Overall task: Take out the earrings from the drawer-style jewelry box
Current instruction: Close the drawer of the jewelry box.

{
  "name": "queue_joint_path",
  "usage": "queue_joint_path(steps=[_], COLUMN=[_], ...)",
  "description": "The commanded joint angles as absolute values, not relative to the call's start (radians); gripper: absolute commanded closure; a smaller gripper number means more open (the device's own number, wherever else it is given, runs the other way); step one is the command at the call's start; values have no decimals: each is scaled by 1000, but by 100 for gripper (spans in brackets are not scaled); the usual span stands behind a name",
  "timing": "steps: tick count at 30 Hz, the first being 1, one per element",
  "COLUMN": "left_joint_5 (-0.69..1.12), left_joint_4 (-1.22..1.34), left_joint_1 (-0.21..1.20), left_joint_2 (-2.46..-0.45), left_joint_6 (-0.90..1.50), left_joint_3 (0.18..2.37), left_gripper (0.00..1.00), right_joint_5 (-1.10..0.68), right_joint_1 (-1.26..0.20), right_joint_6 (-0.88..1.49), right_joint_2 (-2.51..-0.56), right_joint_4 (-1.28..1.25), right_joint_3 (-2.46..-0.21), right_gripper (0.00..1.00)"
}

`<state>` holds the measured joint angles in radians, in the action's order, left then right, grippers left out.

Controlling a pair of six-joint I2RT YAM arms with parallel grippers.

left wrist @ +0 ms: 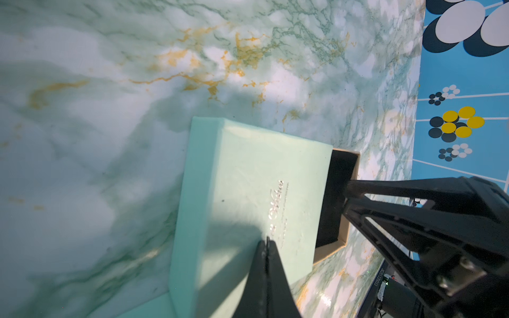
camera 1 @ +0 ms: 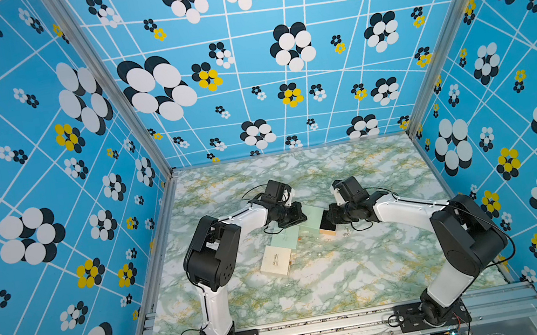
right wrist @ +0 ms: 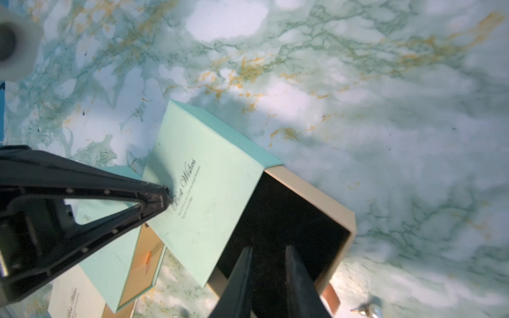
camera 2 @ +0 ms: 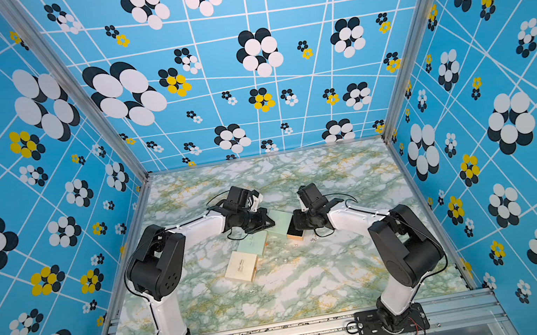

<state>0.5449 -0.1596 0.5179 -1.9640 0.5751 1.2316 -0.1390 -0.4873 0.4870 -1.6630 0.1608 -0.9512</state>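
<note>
Closed left tool (left wrist: 266, 239) is pinning the mint box (left wrist: 248, 179) still while the right tool (right wrist: 269, 247), jaws parted, is probing its drawer (right wrist: 297, 214).

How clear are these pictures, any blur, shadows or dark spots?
Left wrist view: the tabletop is blurred up close, and a shadow lies on the mint box beside the left gripper. Right wrist view: the inside of the open drawer is too dark to read. In both top views: sharp, though the earrings are mere specks.
</note>
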Motion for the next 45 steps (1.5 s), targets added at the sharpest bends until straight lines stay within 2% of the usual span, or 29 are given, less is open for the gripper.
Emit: queue_joint_path(steps=[1,24,35,45], left_joint_5=[480,516,491,429], left_joint_4=[-282,-273,-303,-348], left_joint_1=[506,447,425,419], left_joint_2=[-1981,-1876,-1944,-1968], left_joint_6=[550,539,516,487], left_joint_3=[1214,1272,1305,1324], left_gripper=[100,100,100,100], right_joint_5=[-104,-122,-135,-54], right_joint_1=[-481,-481,-480,-474], right_joint_6=[476,483,468,485], right_joint_2=[-1652,-1725,-1580,-1537], right_joint_4=[190,199,122,249], right_joint_3=[-970,-980,-935,-917], right_gripper=[75,75,75,75])
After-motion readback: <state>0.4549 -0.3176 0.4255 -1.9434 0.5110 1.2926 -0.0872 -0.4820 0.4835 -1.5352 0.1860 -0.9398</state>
